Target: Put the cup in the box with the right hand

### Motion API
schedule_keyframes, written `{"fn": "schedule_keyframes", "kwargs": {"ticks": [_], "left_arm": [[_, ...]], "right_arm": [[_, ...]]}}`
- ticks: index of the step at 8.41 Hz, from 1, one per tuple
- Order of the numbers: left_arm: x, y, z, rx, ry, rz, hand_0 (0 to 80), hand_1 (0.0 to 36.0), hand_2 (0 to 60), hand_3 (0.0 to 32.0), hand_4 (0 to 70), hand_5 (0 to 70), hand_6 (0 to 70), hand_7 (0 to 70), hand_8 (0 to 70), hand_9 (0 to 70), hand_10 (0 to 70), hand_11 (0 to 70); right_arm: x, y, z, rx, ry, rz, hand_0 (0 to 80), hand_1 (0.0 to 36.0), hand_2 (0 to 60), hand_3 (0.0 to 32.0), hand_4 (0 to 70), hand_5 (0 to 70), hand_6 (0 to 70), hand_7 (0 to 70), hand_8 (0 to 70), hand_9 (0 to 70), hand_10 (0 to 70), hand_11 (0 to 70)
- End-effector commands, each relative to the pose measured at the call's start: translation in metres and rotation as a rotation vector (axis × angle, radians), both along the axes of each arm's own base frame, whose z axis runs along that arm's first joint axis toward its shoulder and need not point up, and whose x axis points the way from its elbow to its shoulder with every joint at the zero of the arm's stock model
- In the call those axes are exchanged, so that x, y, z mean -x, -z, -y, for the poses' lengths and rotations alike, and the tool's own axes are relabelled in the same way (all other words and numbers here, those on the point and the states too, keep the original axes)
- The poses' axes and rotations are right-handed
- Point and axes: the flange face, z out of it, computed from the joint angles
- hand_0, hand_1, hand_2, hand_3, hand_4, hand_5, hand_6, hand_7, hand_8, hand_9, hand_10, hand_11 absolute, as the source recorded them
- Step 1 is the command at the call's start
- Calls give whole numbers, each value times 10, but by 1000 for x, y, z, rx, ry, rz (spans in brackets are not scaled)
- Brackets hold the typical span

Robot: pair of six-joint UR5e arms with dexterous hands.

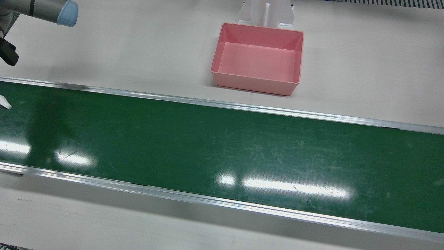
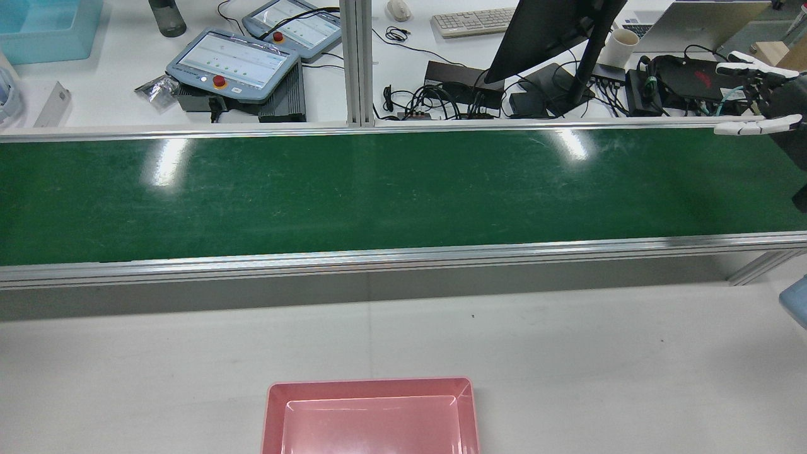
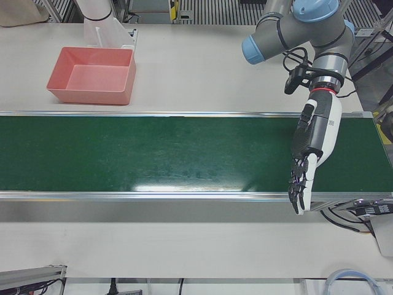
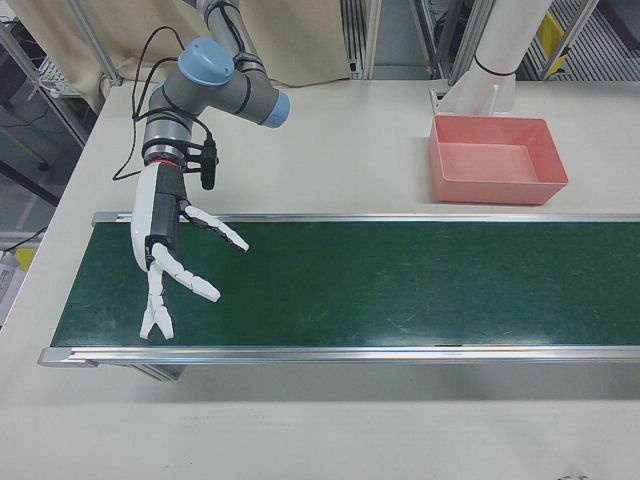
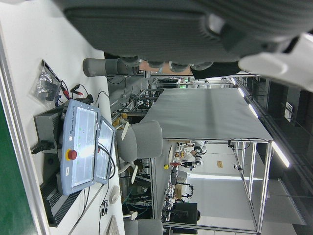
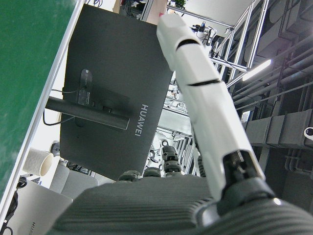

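I see no cup on the green conveyor belt in any view. The pink box stands empty on the white table beside the belt; it also shows in the rear view, the left-front view and the right-front view. My right hand hangs over the far end of the belt from the box, fingers spread, holding nothing; it shows at the rear view's right edge. My left hand hangs over the belt's other end, fingers straight and pointing nearly level, empty.
Behind the belt is a desk with teach pendants, a monitor, cables and a white paper cup. Aluminium rails edge the belt. A white pedestal stands behind the box.
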Motion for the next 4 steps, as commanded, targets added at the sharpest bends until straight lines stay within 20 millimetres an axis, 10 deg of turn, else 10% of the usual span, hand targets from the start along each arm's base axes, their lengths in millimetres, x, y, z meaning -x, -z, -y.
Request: {"fn": "schedule_keyframes", "kwargs": {"ticks": [1, 2, 4], "left_arm": [[0, 0, 0, 0, 0, 0, 0, 0, 0, 0, 0, 0, 0, 0, 0, 0, 0, 0], [0, 0, 0, 0, 0, 0, 0, 0, 0, 0, 0, 0, 0, 0, 0, 0, 0, 0], [0, 0, 0, 0, 0, 0, 0, 0, 0, 0, 0, 0, 0, 0, 0, 0, 0, 0]], "right_arm": [[0, 0, 0, -1, 2, -2, 786, 352, 166, 0, 15, 106, 58, 173, 1, 20, 0, 0], [3, -4, 0, 6, 6, -6, 741, 347, 242, 0, 11, 102, 58, 185, 1, 23, 0, 0], [3, -5, 0, 5, 6, -8, 618, 260, 83, 0, 40, 78, 58, 216, 1, 29, 0, 0]]}}
